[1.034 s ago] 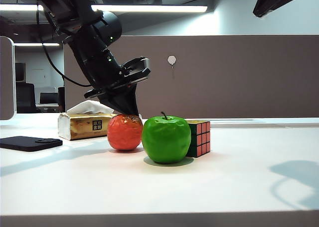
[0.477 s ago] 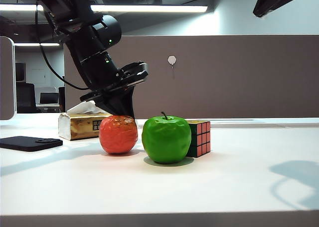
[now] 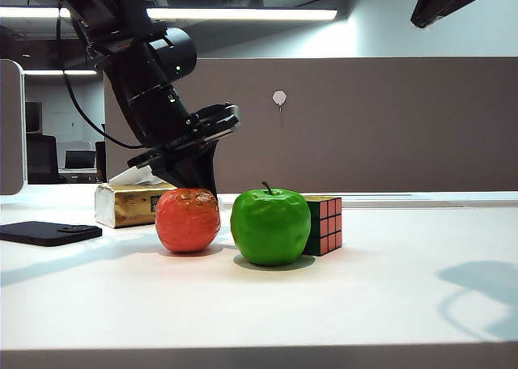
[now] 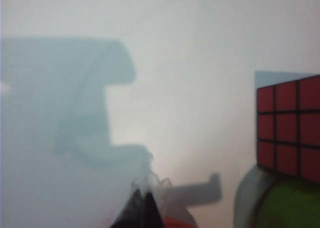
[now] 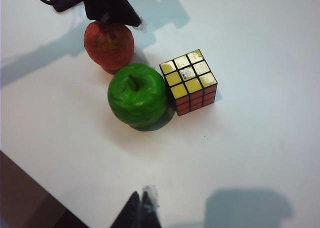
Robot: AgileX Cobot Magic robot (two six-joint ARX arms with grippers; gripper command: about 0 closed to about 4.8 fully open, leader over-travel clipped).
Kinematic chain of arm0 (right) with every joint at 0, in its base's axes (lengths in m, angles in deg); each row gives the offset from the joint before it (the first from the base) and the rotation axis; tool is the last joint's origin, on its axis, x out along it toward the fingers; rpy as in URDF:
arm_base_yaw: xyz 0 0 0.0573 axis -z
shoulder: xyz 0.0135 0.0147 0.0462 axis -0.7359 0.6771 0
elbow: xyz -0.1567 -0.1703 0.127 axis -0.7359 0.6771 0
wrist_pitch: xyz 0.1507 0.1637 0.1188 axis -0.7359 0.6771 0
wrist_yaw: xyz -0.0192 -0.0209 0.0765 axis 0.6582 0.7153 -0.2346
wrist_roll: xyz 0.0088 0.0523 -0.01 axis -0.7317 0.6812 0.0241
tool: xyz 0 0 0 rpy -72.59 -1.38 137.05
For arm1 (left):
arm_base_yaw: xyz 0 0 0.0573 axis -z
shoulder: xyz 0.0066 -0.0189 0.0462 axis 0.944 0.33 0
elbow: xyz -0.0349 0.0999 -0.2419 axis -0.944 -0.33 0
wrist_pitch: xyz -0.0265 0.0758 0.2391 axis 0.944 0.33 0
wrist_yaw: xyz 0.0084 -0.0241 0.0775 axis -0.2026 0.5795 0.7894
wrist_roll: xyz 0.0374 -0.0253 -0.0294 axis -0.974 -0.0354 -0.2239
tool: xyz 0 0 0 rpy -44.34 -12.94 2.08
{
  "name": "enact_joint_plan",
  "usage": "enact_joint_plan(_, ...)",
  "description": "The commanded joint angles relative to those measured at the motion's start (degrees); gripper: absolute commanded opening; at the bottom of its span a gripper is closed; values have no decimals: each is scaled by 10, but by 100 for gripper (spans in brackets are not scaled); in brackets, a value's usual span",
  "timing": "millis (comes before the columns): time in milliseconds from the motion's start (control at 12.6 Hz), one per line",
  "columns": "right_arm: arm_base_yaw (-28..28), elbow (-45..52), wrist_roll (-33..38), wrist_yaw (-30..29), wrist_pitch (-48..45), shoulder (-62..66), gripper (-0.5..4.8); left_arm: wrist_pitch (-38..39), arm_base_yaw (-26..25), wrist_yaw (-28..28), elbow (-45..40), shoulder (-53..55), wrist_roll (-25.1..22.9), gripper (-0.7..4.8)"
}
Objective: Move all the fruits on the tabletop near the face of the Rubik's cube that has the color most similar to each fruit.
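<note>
Left gripper (image 3: 202, 187) sits low over the white tabletop (image 3: 380, 288), its fingers drawn together to a point at the top rear of the orange-red fruit (image 3: 188, 219); it does not grip the fruit. The fruit rests on the table, just left of the green apple (image 3: 270, 226), a small gap between them. The apple stands against the green face of the cube (image 3: 323, 224); red-pink face turned right, yellow face (image 5: 188, 73) up. Right gripper (image 5: 140, 210) hangs high above the table, well clear of the objects, fingertips closed together, nothing between them. Behind the fruit: a gold tissue pack (image 3: 129, 203); far left, a flat black object (image 3: 48, 233).
</note>
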Motion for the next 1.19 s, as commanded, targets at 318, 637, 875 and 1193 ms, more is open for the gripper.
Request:
enact_joint_plan(318,0,-2,2,-3,-8,-2,-1,23,1,-15,4,-2,-2,-5)
enact_joint_plan(637,0,-2,2,-3,-8,-2,-1,42,1,-14,5,-3,-3,-5)
enact_joint_plan(875,0,-2,2,-3,-8,-2,-1,47,1,-14,5,-5,-9,-5)
enact_joint_plan(1193,0,-2,2,-3,-2,-2,-1,51,1,-14,5,-16,-9,-5)
